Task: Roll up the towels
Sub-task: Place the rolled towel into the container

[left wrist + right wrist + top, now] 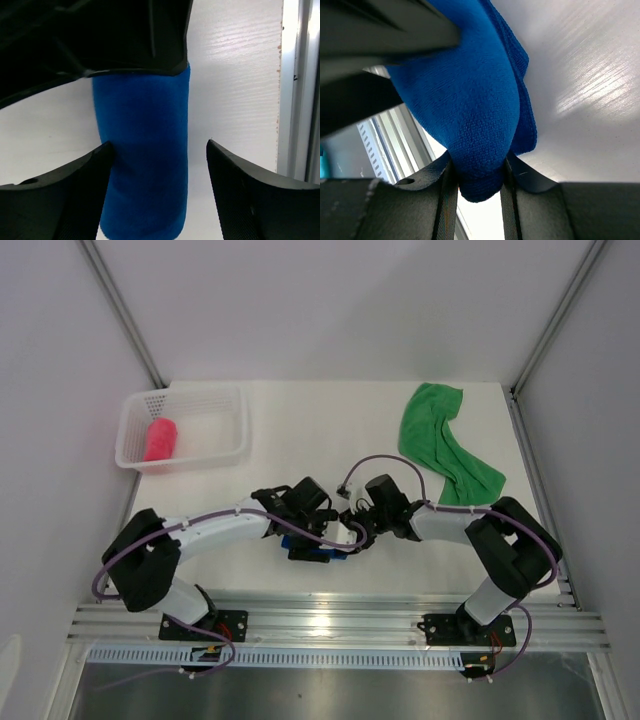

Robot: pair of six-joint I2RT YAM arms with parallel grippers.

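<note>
Right, the white bench (330, 430) carries everything, w/ both arms bent inward so their wrists meet near the middle of its near edge.

Green towel (445, 445) lies loose and unrolled toward the far right corner, one end trailing toward the right edge.

White mesh basket (243, 420) sits at the far left corner. The pink towel (160, 440) is in its left part, rolled up.

Blue towel (310, 552) lies on the bench close to the near edge, about mid-width, mostly hidden under the two wrists in the top view. The left wrist view shows it as a tidy roll running lengthwise btwn the fingers.

Left gripper (159, 147) straddles that roll w/ jaws wide. One finger (75, 190) sits against the side of the roll; the other finger (250, 190) stands clear of it, bare bench showing btwn them. So no grip there.

Right gripper (477, 175) is closed partway on one end of the blue towel, fabric pinched tight btwn both fingers and bulging above them.
</note>
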